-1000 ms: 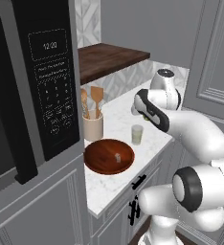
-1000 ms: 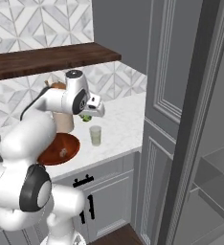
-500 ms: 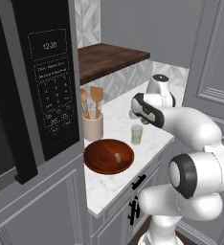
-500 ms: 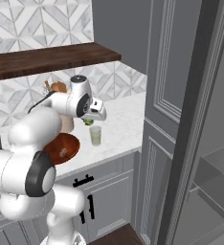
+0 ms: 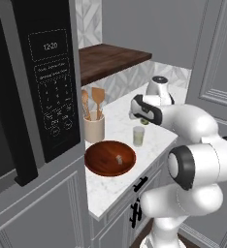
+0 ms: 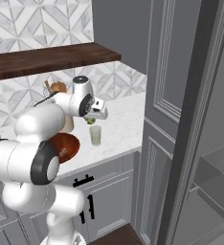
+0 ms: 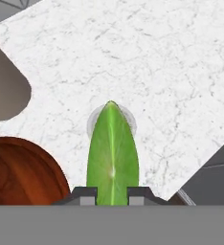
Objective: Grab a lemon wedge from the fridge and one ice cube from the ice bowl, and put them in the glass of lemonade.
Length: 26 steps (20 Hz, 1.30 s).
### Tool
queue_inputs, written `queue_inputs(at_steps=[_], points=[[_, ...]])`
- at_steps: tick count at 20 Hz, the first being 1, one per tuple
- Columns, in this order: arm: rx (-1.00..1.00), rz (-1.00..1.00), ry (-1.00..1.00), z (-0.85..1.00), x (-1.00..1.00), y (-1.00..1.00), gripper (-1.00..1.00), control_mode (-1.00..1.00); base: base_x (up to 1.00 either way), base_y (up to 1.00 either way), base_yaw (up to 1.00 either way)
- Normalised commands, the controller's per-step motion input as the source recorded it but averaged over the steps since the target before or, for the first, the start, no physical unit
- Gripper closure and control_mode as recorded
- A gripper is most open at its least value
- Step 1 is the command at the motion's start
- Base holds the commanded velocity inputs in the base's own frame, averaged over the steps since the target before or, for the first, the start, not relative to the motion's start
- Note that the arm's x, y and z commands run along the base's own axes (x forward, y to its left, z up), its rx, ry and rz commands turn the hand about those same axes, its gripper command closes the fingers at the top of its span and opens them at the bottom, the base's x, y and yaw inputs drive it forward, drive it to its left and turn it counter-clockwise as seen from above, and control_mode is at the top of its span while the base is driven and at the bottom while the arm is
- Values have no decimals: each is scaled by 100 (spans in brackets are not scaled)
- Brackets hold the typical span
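Lemon wedge (image 7: 112, 148) — pinched in the gripper (image 7: 111, 192) — directly above the glass of lemonade (image 5: 138, 136).

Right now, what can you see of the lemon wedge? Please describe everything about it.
The lemon wedge is a smooth, bright green piece, pointed at its far end, with a pale line along its middle. The claw is shut on its near end, a dark fingertip at each side. It hangs in the air directly above the glass of lemonade on the marble counter.
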Motion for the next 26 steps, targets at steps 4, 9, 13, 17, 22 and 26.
queue_inputs(at_steps=[4,9,13,17,22,26], points=[[0,0,0,-5,23,0,100,-100,0,0,0],[0,0,8,-16,3,0,100,-100,0,0,0],[0,0,11,-14,11,0,100,-100,0,0,0],[0,0,5,0,31,0,100,-100,0,0,0],[0,0,4,-2,24,0,100,-100,0,0,0],[0,0,1,-14,9,0,100,-100,0,0,0]])
